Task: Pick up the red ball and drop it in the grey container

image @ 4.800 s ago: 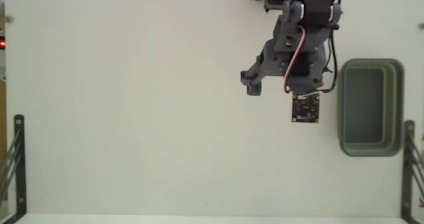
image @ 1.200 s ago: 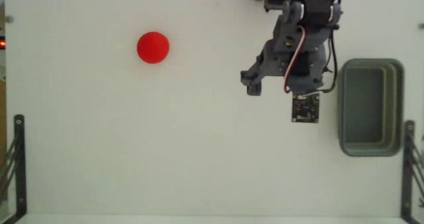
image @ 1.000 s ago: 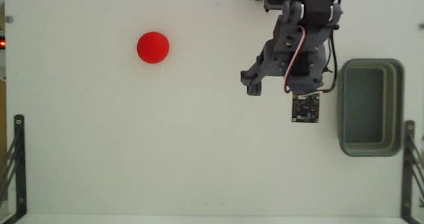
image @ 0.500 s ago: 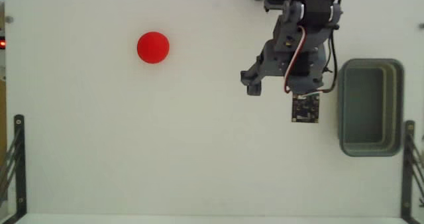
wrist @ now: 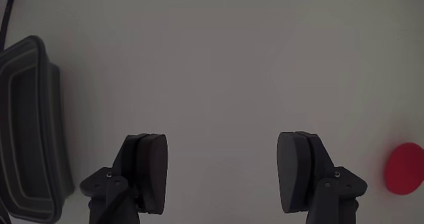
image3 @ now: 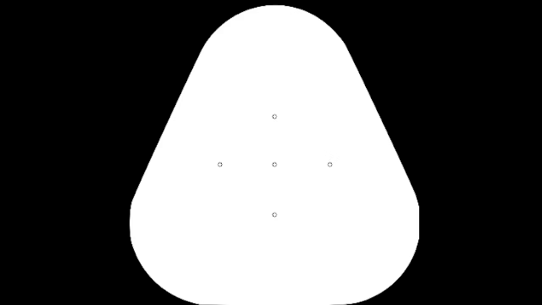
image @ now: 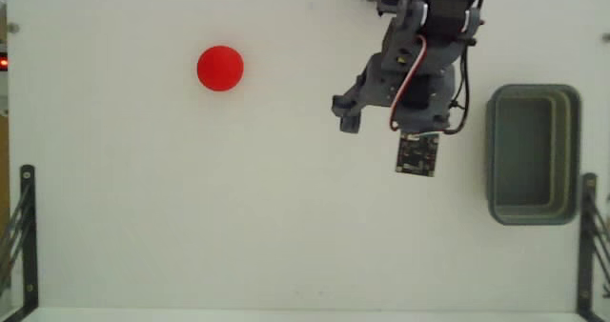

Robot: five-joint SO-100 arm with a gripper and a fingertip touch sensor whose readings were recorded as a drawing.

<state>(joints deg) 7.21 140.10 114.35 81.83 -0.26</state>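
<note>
The end effector [wrist: 222, 174] is spread wide and holds nothing, with only bare bench [image: 238, 217] between its 2 fingers [wrist: 147, 171]. The red ball [image: 220, 68] lies well apart, at the right edge of the wrist view (barely in frame), the grey container [image: 533, 153] on the opposite side. The ball will likely roll if a finger clips it off-centre.

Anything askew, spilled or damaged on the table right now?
Nothing stands out. The red ball sits alone on the table, the grey container is upright and empty, and the gripper has its jaws open, holding nothing.
</note>
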